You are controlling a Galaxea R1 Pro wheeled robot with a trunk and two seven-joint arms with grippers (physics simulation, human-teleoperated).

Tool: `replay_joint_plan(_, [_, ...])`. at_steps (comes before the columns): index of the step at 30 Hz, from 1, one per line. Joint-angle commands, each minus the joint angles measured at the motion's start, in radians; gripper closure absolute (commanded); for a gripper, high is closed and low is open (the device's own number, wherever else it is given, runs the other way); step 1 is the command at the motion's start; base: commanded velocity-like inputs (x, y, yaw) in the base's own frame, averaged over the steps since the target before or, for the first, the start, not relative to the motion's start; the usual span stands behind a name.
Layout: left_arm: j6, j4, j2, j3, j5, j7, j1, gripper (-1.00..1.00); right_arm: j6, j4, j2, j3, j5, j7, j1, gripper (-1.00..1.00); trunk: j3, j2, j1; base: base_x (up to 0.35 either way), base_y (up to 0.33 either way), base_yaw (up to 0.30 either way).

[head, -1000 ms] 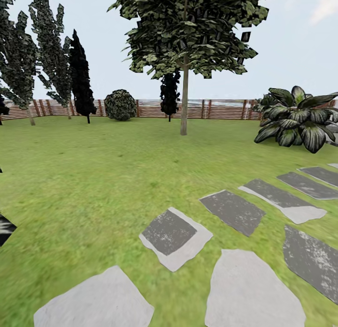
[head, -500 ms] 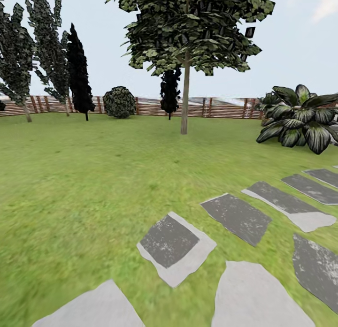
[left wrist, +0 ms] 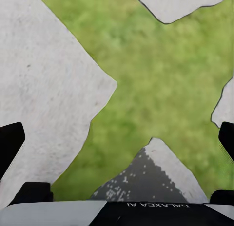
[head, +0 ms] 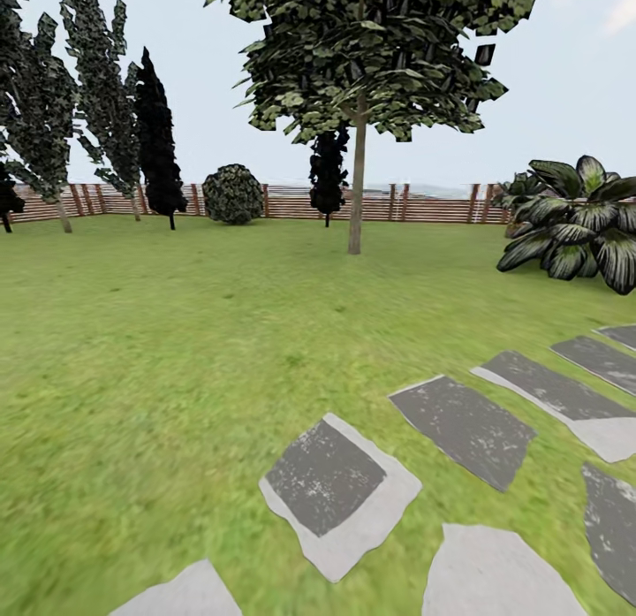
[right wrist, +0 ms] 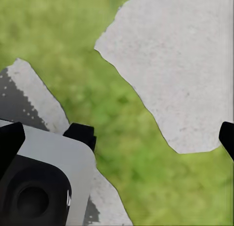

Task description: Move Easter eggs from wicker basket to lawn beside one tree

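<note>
You face the tree (head: pixel 356 201) at 12 o'clock across the lawn (head: pixel 177 351), stepping slabs (head: pixel 340 492) at 5 o'clock. Both jaws spread wide, holding nothing.

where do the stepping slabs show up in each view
Head view: the slabs run from the bottom centre up toward the right edge, across the lawn.
Left wrist view: pale slab below the camera, grass beside it.
Right wrist view: pale slab below the camera, grass beside it.
Shared landmark: the lawn around the slabs.
</note>
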Motion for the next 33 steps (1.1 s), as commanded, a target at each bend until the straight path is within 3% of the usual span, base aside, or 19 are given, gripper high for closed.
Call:
replay_joint_plan(1, [-0.002, -0.001, 0.0, -0.002, 0.01, 0.0, 0.0, -1.0, -0.005, 0.001, -0.001, 0.004, 0.008, -0.001, -0.001, -1.0, -0.001, 0.0, 0.001, 0.335, 0.0, 0.016])
replay_joint_plan(22, [-0.002, -0.001, 0.0, -0.002, 0.01, 0.0, 0.0, -1.0, -0.005, 0.001, -0.001, 0.004, 0.007, -0.001, -0.001, -1.0, -0.001, 0.0, 0.001, 0.335, 0.0, 0.004])
replay_joint_plan(33, [-0.002, -0.001, 0.0, -0.002, 0.01, -0.001, 0.0, -1.0, -0.005, 0.001, -0.001, 0.004, 0.007, -0.001, -0.001, -1.0, -0.001, 0.0, 0.001, 0.335, 0.0, 0.094])
